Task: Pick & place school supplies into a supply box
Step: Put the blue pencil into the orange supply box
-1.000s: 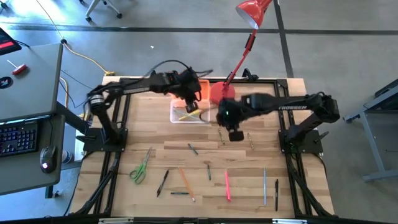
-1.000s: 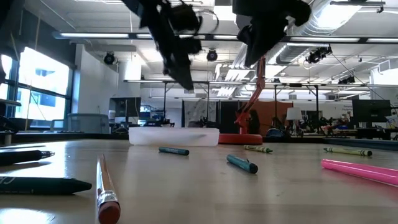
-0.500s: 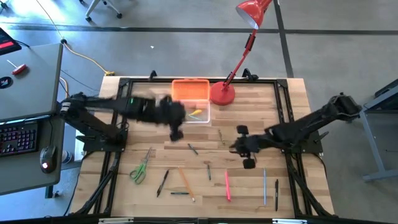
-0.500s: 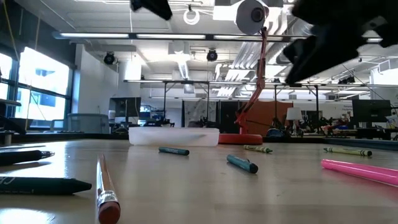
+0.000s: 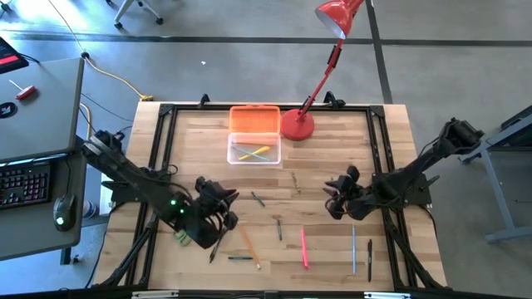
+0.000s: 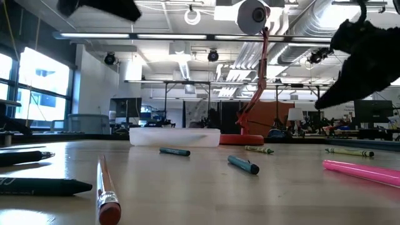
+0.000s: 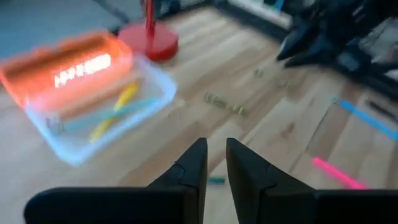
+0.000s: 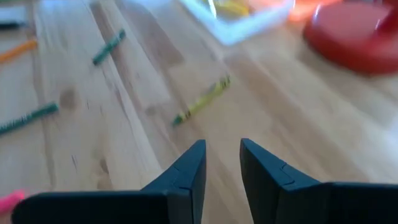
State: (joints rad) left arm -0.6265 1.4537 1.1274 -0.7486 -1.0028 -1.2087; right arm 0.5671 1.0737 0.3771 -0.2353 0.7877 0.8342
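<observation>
- We have the table (image 5: 332,166) with the supply box (image 5: 254,148) near its far edge, orange lid folded back and a few yellow and green pieces already lying in the clear tray; the red lamp base (image 5: 298,124) stands just beside it.
- Our left end effector (image 5: 218,201) hangs over the near-left part of the table, above the green-handled scissors (image 5: 182,235) and the pens beside them. Its wrist view shows the fingers (image 7: 194,163) narrowly parted with nothing between them.
- Our right end effector (image 5: 339,198) hovers over the near-right part, fingers (image 8: 193,163) a little apart and holding nothing.
- The remaining school supplies are scattered over the middle and near part of the table: an orange pencil (image 5: 249,243), a pink marker (image 5: 304,247), a blue pen (image 5: 353,247), and dark pens (image 5: 218,242).
- We judge these pieces light, stiff and thin, and liable to roll; we would pinch each across its shaft near the middle. We would take the scissors at the closed blades or pivot, not the loops.
</observation>
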